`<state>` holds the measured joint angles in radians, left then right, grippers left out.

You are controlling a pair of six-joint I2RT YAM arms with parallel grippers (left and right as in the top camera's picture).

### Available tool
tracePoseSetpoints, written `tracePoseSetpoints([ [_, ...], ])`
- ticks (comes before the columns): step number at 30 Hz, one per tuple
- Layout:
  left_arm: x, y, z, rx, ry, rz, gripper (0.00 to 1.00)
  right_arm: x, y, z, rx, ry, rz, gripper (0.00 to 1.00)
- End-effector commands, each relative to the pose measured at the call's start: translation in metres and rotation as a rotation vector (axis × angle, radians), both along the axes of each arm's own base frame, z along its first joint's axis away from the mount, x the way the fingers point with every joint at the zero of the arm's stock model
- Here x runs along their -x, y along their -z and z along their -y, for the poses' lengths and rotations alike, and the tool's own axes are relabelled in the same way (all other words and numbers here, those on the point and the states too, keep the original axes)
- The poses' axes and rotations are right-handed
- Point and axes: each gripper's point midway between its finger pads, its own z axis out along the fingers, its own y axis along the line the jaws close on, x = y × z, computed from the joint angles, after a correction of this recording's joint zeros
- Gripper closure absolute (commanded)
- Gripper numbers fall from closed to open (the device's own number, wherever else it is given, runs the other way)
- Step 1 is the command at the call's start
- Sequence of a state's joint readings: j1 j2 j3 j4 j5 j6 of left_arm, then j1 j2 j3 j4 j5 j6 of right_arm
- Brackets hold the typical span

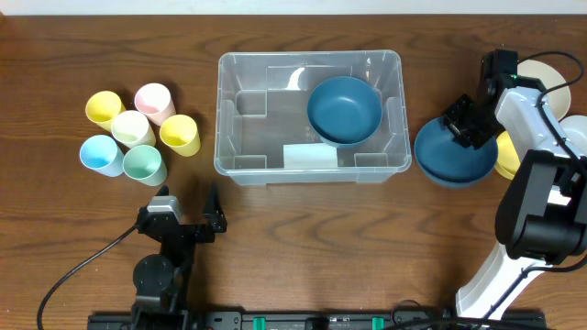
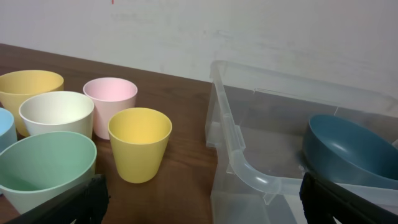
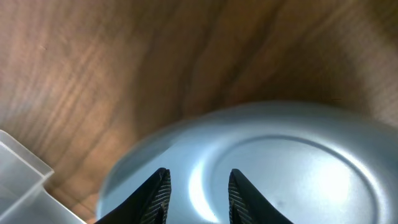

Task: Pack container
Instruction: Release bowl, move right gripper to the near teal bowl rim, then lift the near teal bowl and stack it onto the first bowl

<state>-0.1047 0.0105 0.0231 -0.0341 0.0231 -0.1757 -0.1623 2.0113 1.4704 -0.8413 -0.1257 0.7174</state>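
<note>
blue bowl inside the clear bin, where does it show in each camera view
Overhead: the blue bowl lies in the container's right far part, just right of picture centre.
Left wrist: the blue bowl shows at the right edge, inside the container.
Right wrist: not in it; the other bowl there lies outside the container.
Shared landmark: the container's clear rim, bottom left in the right wrist view.

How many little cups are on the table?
6, left of the container: yellow cup and pink cup at the back, cream cup and second yellow cup in the middle, blue cup and green cup in front. Nested ones could be hidden.
</note>
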Motion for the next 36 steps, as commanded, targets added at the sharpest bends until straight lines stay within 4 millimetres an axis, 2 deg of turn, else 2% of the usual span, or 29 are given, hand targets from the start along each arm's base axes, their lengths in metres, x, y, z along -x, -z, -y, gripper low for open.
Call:
tracePoseSetpoints([
  [1,0.001,0.017,-0.004,-0.024,-0.019,-0.05,0.02,-0.002,-0.001,-0.004,-0.013,0.013,0.009,0.67],
  [5,0.001,0.017,-0.004,-0.025,-0.019,-0.05,0.02,-0.003,-0.002,-0.007,-0.029,-0.005,0.017,0.64],
  [14,0.001,0.017,-0.004,-0.025,-0.019,-0.05,0.02,-0.01,-0.017,-0.032,-0.152,-0.113,0.079,0.56],
  [19,0.001,0.017,-0.004,-0.025,-0.019,-0.05,0.02,-0.016,-0.041,-0.037,-0.159,-0.188,0.158,0.48],
  [26,0.001,0.017,-0.004,-0.025,-0.019,-0.05,0.02,-0.023,-0.091,-0.035,-0.102,-0.243,0.306,0.45],
  [28,0.001,0.017,-0.004,-0.025,-0.019,-0.05,0.02,-0.028,-0.099,-0.032,-0.081,-0.241,0.338,0.44],
  [32,0.001,0.017,-0.004,-0.025,-0.019,-0.05,0.02,-0.031,-0.088,-0.028,-0.056,-0.192,0.31,0.45],
  [36,0.001,0.017,-0.004,-0.025,-0.019,-0.05,0.02,-0.029,-0.07,-0.033,-0.042,-0.16,0.247,0.51],
])
